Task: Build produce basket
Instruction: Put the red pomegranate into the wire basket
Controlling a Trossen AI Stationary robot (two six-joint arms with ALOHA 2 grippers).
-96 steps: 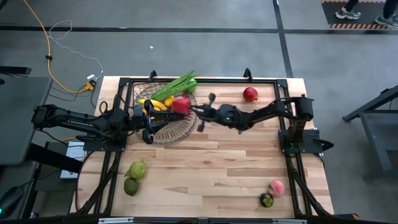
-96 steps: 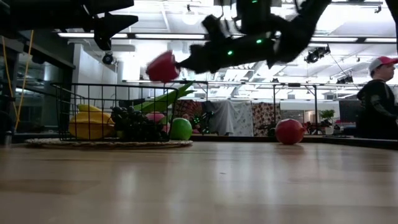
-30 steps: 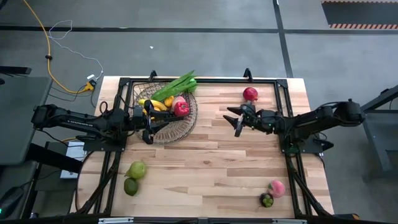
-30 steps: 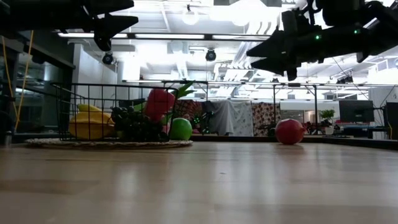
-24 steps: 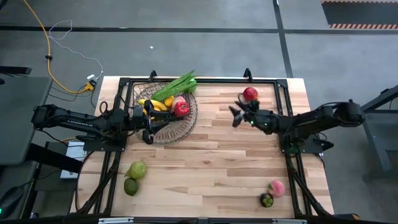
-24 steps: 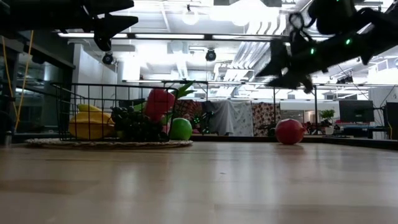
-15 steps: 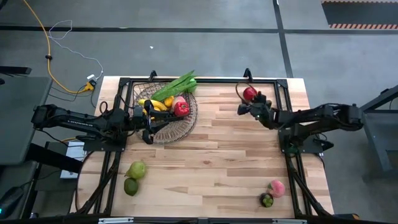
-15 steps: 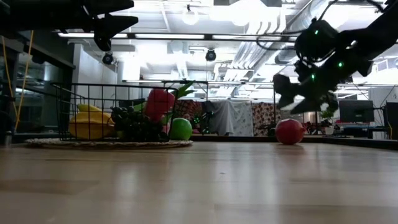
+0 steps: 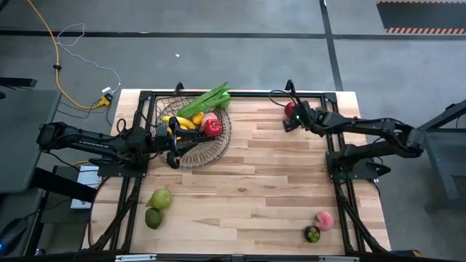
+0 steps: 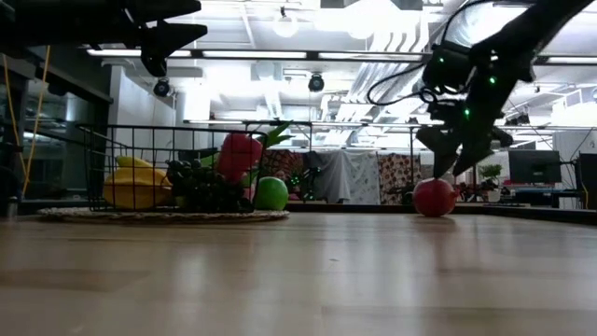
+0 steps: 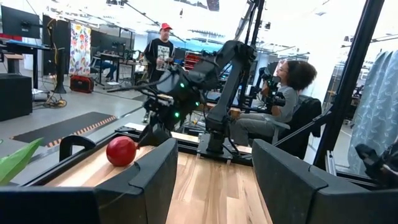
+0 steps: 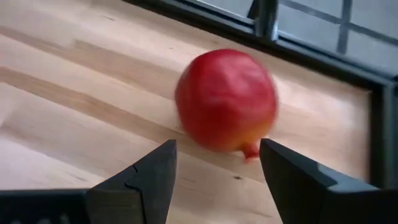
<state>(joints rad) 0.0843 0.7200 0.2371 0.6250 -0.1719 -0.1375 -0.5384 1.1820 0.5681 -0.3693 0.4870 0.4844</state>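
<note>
Your left gripper (image 9: 172,140) hung over the near-left edge of the wire basket (image 9: 218,149), its fingers (image 11: 152,171) spread with nothing between them. The basket sat directly beneath and ahead of that gripper, toward the table's far-left part. Inside it you had yellow bananas (image 9: 182,122), a dark bunch of grapes (image 10: 201,187), a red pepper (image 9: 212,126) and long green leafy stalks (image 9: 207,100) jutting over the far rim. Well behind that gripper, near the table's front-left corner, a green pear and a dark green avocado lay touching each other on the wooden table (image 9: 255,189).

Your right gripper (image 9: 289,117) was at the far right part of the table, held low over a red pomegranate (image 9: 291,109). Its fingers (image 12: 146,177) were spread apart, one on either side of the fruit and just short of it; the wrist view showed bare wood between fingertips and fruit, so no contact was made. The pomegranate rested on the table close to the dark frame rail (image 12: 311,65) at the far edge.

Well away from that gripper, near the front-right corner, a pink peach (image 9: 325,219) and a small dark fruit (image 9: 312,233) lay just beside each other.

Beyond the table, the left wrist view showed a standing person (image 11: 163,53) and a seated person (image 11: 280,102).
</note>
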